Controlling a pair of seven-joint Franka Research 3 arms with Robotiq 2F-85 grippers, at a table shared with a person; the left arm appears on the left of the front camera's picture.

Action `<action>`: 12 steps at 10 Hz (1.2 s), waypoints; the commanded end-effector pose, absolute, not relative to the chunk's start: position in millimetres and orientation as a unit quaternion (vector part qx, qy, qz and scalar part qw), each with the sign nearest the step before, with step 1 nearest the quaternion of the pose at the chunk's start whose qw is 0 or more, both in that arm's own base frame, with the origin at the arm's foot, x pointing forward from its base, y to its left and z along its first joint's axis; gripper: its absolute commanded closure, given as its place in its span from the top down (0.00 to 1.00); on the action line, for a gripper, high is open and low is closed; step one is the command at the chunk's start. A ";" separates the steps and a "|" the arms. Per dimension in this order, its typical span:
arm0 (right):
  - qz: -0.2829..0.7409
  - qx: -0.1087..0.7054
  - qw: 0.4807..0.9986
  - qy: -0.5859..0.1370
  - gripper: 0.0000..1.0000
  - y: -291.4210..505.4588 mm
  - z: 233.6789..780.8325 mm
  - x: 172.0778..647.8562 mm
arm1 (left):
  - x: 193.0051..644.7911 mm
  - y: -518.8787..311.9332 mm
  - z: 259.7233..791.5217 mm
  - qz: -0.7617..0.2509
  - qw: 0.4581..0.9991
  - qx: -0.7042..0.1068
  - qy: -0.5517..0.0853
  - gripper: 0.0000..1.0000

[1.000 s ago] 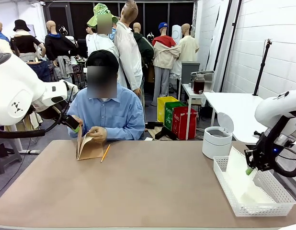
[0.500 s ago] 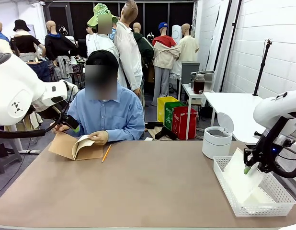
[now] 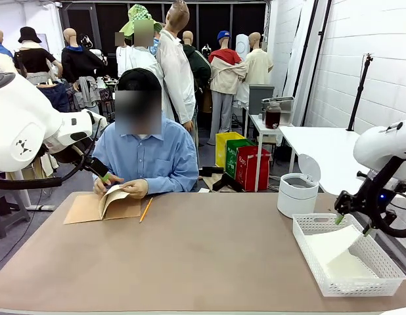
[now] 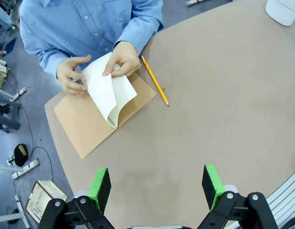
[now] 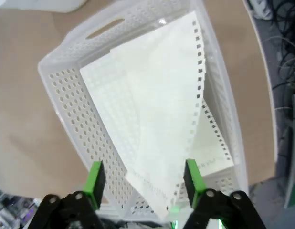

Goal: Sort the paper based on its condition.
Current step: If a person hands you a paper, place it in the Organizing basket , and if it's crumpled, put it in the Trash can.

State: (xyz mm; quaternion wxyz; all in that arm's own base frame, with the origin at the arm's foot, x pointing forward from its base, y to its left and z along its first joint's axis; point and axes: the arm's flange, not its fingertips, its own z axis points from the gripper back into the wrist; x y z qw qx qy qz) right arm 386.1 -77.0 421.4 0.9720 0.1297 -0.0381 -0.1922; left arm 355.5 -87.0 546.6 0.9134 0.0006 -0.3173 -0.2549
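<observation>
A sheet of paper (image 5: 162,119) with a punched edge lies slanted in the white lattice basket (image 5: 71,105), on top of other sheets. My right gripper (image 5: 143,177) hangs open just above it, touching nothing. From the front, that right gripper (image 3: 353,223) is over the basket (image 3: 360,287) at the table's right, and the paper (image 3: 334,246) rests inside. My left gripper (image 4: 156,187) is open and holds nothing, high above the table. Below it, a person's hands lift a white page (image 4: 107,90) of a brown-covered notebook (image 4: 90,126). The left gripper (image 3: 104,176) hovers by those hands.
A yellow pencil (image 4: 154,87) lies beside the notebook. A white lidded bin (image 3: 298,193) stands behind the basket at the far right. The person sits at the far side of the brown table (image 3: 203,256), whose middle is bare.
My right gripper opened and rose, and the sheet it held dropped aslant into the basket. The person laid the notebook open on the table and turns a page.
</observation>
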 end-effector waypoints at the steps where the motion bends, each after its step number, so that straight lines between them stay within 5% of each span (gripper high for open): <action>1: -0.207 0.100 0.972 -0.058 1.00 -74.1 444.3 382.6 | 355.8 -85.8 547.1 -0.254 0.914 0.000 -0.318 1.00; 6: -0.226 0.083 0.964 -0.115 1.00 -68.2 482.1 385.3 | 355.8 -85.8 547.1 -0.254 0.914 0.000 -0.318 1.00; 12: -0.201 0.091 0.970 -0.099 1.00 -71.2 478.2 384.4 | 355.8 -85.8 547.1 -0.254 0.914 0.000 -0.318 1.00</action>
